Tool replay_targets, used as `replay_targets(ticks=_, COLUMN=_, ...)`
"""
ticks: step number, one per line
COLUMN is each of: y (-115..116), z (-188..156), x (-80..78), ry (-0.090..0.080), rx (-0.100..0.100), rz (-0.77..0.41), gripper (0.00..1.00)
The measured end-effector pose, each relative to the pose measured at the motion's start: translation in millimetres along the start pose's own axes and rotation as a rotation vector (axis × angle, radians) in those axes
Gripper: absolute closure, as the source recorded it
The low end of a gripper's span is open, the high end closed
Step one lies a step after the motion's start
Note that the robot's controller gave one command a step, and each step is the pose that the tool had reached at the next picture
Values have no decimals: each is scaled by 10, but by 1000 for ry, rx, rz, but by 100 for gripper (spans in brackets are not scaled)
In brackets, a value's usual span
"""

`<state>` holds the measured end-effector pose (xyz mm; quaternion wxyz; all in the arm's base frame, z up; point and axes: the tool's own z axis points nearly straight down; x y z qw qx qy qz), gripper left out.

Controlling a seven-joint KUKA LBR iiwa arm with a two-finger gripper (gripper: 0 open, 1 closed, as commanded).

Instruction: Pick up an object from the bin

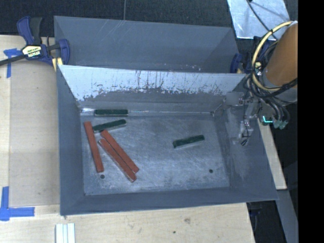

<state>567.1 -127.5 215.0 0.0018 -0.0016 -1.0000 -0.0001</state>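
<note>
Hand (pixel 246 134) by bin wall (pixel 249 172), green bar (pixel 188 142) nearest, brown bars (pixel 119 156) beyond

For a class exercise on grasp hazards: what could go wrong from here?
The gripper hangs over the bin's sloped right wall; descending there, it might scrape metal. The red-brown bars lie bunched together, so a grasp may catch two. The lone dark green bar looks safer.
</note>
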Motion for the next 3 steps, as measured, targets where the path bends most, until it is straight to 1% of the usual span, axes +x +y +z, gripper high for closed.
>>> replay_targets(ticks=1, y=502, z=1488, x=106, ry=-1, rx=-1, rz=-16, gripper=0)
replay_targets(ticks=2, y=484, z=1425, x=67, ry=-14, rx=2, rz=-16, gripper=100)
replay_targets(ticks=3, y=52, z=137, x=390, ry=-14, rx=4, rz=-17, gripper=100)
